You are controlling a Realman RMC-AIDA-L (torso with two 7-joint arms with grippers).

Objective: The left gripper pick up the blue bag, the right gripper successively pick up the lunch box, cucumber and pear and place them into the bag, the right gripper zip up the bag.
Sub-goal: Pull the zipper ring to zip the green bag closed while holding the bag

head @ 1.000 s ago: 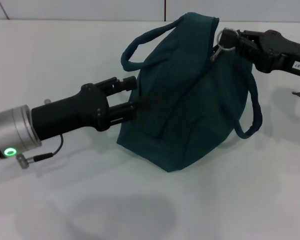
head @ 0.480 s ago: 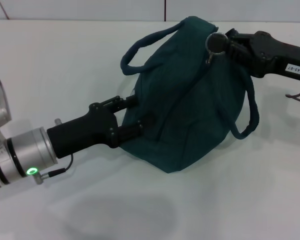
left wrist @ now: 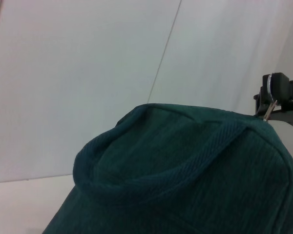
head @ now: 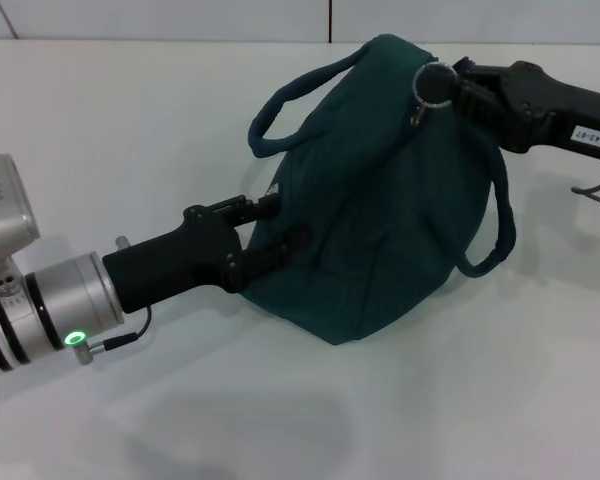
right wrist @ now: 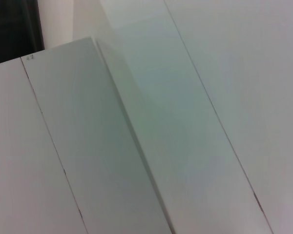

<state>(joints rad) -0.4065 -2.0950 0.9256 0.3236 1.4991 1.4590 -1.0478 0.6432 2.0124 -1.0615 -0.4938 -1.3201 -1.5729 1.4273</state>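
White tabletop [head: 130, 120] runs under everything, meeting a pale wall behind. Nearest, the left gripper [head: 280, 225] is closing on the near side of the blue bag [head: 380, 230], which sits on the table. Farther back, the right gripper [head: 450, 85] is clenched on the ring zip pull [head: 435, 82] at the bag's top. If the fabric slips from the left's pinch, the pull would drag the bag instead of running the zip (my judgement). Only the left wrist view shows the handle [left wrist: 151, 180] close up; the right wrist view shows only wall panels.
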